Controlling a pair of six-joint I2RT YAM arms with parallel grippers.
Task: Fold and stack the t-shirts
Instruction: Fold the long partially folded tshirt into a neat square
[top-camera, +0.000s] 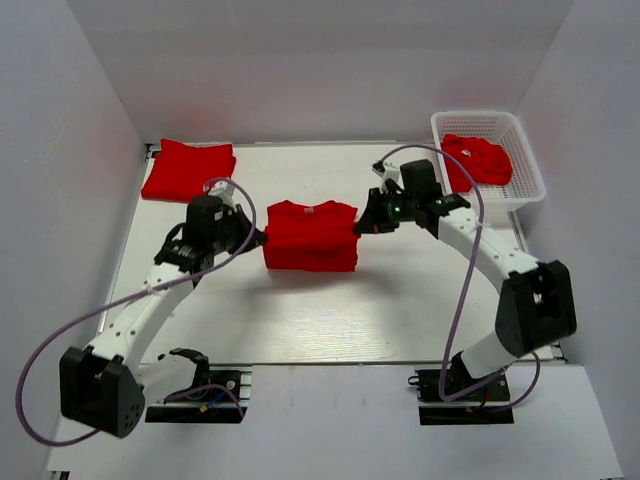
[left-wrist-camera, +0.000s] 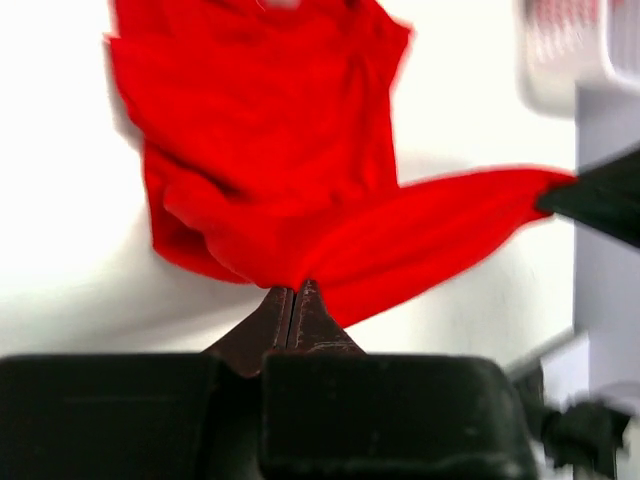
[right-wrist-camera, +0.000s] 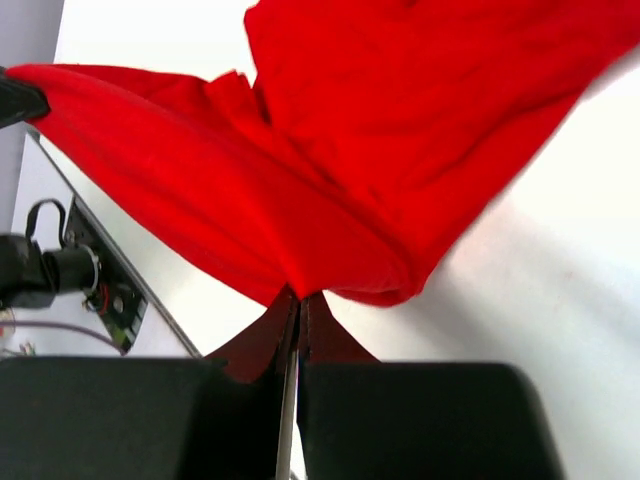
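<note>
- Container, one: white plastic mesh basket (top-camera: 520, 198), rectangular, far right on the white table (top-camera: 330, 310). It holds one crumpled bright red cloth t-shirt (top-camera: 478, 158).
- T-shirts, three counted: the one in the basket, a folded t-shirt (top-camera: 188, 168) lying flat at the far left, and a centre t-shirt (top-camera: 310, 235) mid-table. The centre one is short-sleeved and round-necked, in soft, creased cloth.
- Pincers, two:
  - The left gripper (left-wrist-camera: 295, 292) has its dark fingers pinched tight on the centre t-shirt's left edge.
  - The right gripper (right-wrist-camera: 300, 298) is likewise pinched on its right edge.
  - The cloth is drawn between them.
</note>
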